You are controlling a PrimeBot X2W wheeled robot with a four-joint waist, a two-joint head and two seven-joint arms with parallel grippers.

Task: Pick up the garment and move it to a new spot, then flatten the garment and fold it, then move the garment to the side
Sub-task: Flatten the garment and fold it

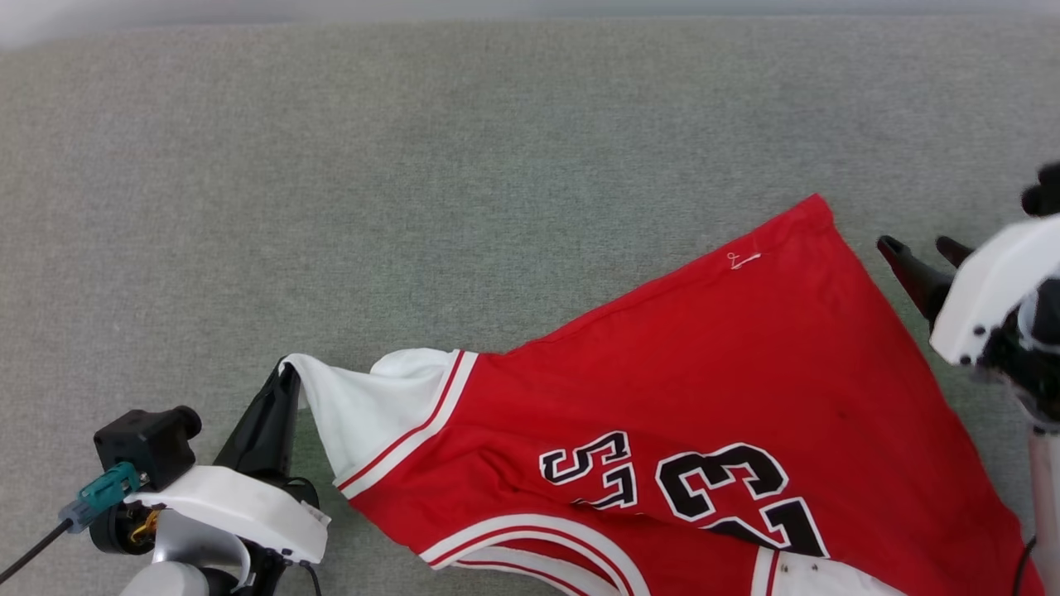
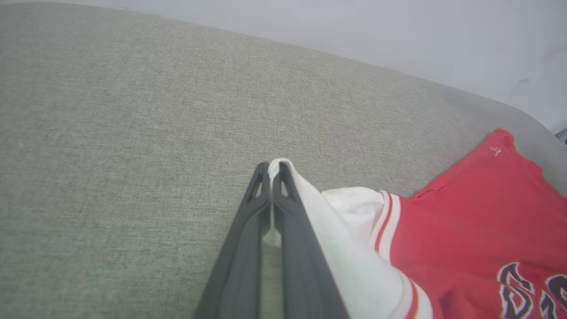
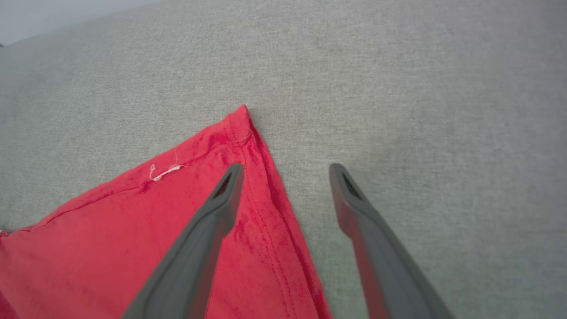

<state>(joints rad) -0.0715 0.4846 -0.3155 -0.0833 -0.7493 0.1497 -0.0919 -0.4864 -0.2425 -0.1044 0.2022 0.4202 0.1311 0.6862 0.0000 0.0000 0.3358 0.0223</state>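
Note:
The garment (image 1: pixel 704 397), a red jersey with white sleeves, striped trim and black numbers, lies spread on the grey surface, running off the head view's bottom edge. My left gripper (image 1: pixel 286 372) at the lower left is shut on the tip of the white sleeve (image 2: pixel 350 257), which is drawn taut toward it; the left wrist view shows white cloth pinched between the fingertips of the left gripper (image 2: pixel 271 166). At the right edge my right gripper (image 1: pixel 919 246) stands open just beside the jersey's red hem corner (image 3: pixel 241 122). In the right wrist view the right gripper (image 3: pixel 285 168) holds nothing, its left finger over the red cloth.
A grey fabric-covered surface (image 1: pixel 414 165) spreads under everything, with wide bare room above and left of the jersey. A pale wall (image 2: pixel 398 31) lies beyond its far edge. A short white thread (image 1: pixel 743 261) sits on the jersey's side seam.

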